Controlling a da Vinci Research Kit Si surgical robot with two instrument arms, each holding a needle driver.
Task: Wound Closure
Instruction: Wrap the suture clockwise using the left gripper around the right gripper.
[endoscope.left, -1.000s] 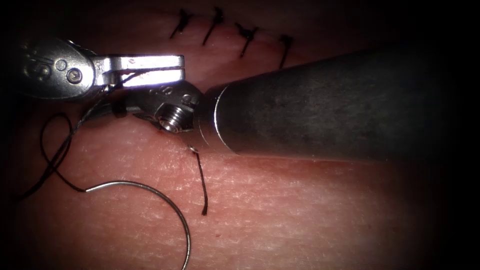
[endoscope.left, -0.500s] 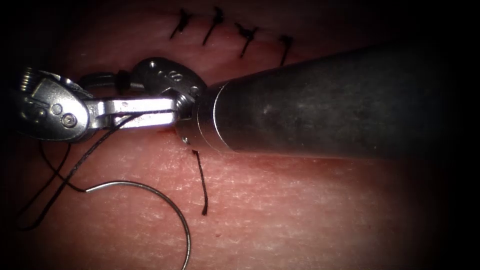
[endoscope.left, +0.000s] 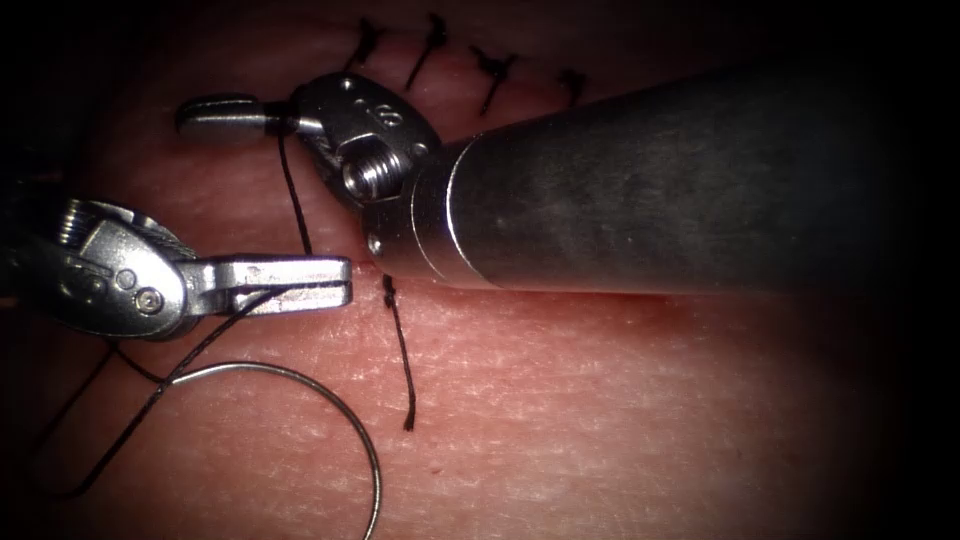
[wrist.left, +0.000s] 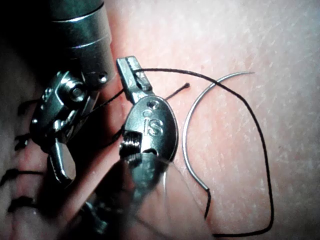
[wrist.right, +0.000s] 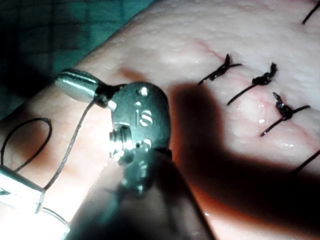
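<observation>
Left tool (endoscope.left: 335, 283) clamped on thread (endoscope.left: 205, 335). Right tool (endoscope.left: 215, 115) closed on nothing, thread looped around its jaws, strand running down from it. Needle (endoscope.left: 330, 405) lies free on tissue (endoscope.left: 600, 420), tip cut off by frame edge. Cut mostly hidden behind right shaft.

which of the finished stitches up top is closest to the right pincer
The leftmost stitch: it sits just above the right pincer, which is shut and empty, with the thread looped around it; the other stitches lie farther right.

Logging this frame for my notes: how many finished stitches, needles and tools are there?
Finished stitches: 4
Needle, lying free on the tissue: 1
Tools: 2, left tool shut on thread, right tool shut and empty with thread looped around it
Total: 7
</observation>
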